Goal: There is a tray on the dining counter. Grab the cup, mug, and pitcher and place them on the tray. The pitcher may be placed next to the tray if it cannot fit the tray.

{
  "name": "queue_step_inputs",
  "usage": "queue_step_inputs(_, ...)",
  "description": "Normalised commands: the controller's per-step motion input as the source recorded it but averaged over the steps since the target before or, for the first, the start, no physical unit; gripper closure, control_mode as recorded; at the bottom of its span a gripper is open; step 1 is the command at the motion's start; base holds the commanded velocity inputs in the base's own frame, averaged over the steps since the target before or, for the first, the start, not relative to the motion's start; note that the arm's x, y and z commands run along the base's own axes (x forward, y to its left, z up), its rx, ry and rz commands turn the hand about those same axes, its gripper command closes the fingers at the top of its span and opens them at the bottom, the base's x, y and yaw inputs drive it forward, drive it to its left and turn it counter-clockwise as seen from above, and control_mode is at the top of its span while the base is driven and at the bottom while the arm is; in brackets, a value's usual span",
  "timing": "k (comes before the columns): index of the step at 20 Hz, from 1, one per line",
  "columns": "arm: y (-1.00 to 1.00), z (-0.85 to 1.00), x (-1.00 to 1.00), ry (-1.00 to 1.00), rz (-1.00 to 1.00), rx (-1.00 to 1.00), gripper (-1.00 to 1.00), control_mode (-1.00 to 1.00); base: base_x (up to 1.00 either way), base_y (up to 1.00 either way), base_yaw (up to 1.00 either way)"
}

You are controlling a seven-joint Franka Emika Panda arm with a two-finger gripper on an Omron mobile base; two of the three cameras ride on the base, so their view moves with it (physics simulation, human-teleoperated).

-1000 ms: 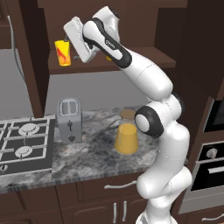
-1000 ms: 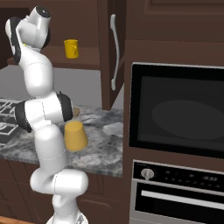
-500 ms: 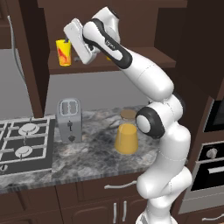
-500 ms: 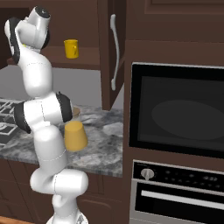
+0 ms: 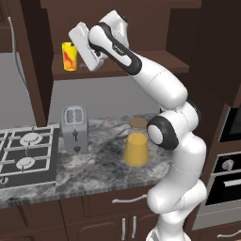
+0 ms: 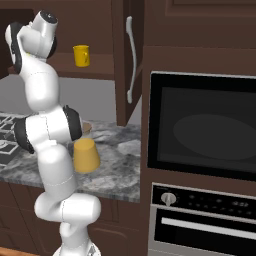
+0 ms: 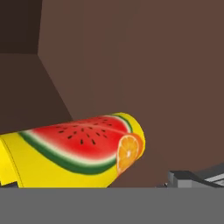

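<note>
The cup (image 5: 69,56), a yellow tumbler with a red mark, stands on a dark wood shelf (image 5: 141,68) above the counter. In the hand view the cup (image 7: 74,153) fills the lower left, showing a watermelon and orange-slice print. My gripper (image 5: 79,52) is up at the shelf just right of the cup, open, with nothing between its fingers; one dark fingertip (image 7: 183,177) shows. The mug (image 6: 81,55), plain yellow with a handle, sits further along the same shelf. The pitcher (image 5: 136,148), orange-yellow with a cork lid, stands on the stove-side countertop. The tray and the dining counter are out of view.
A silver toaster (image 5: 74,128) stands left of the pitcher, and a gas stove (image 5: 26,153) lies beyond it. A tall cabinet door with a long handle (image 6: 131,55) and a built-in oven (image 6: 200,130) stand to the right. The shelf's wood back wall is close behind the cup.
My hand has moved down a little beside the cup. The cup has shifted a little to the right; the mug and pitcher have stayed where they were.
</note>
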Motion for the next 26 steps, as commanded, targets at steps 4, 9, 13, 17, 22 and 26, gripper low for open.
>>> queue_step_inputs(4, 0.00, 0.00, 0.00, 0.00, 0.00, 0.00, -1.00, -1.00, 0.00, 0.00, 0.00)
queue_step_inputs(9, 0.00, 0.00, 0.00, 0.00, 0.00, 0.00, 1.00, -1.00, 0.00, 0.00, 0.00)
queue_step_inputs(13, 0.00, 0.00, 0.00, 0.00, 0.00, 0.00, 1.00, -1.00, 0.00, 0.00, 0.00)
queue_step_inputs(17, 0.00, 0.00, 0.00, 0.00, 0.00, 0.00, 1.00, -1.00, 0.00, 0.00, 0.00)
queue_step_inputs(22, -0.07, 0.00, 0.00, 0.00, 0.00, 0.00, 1.00, -1.00, 0.00, 0.00, 0.00)
queue_step_inputs(26, -0.29, -0.11, -0.33, -0.09, 0.00, 0.02, 1.00, -1.00, 0.00, 0.00, 0.00)
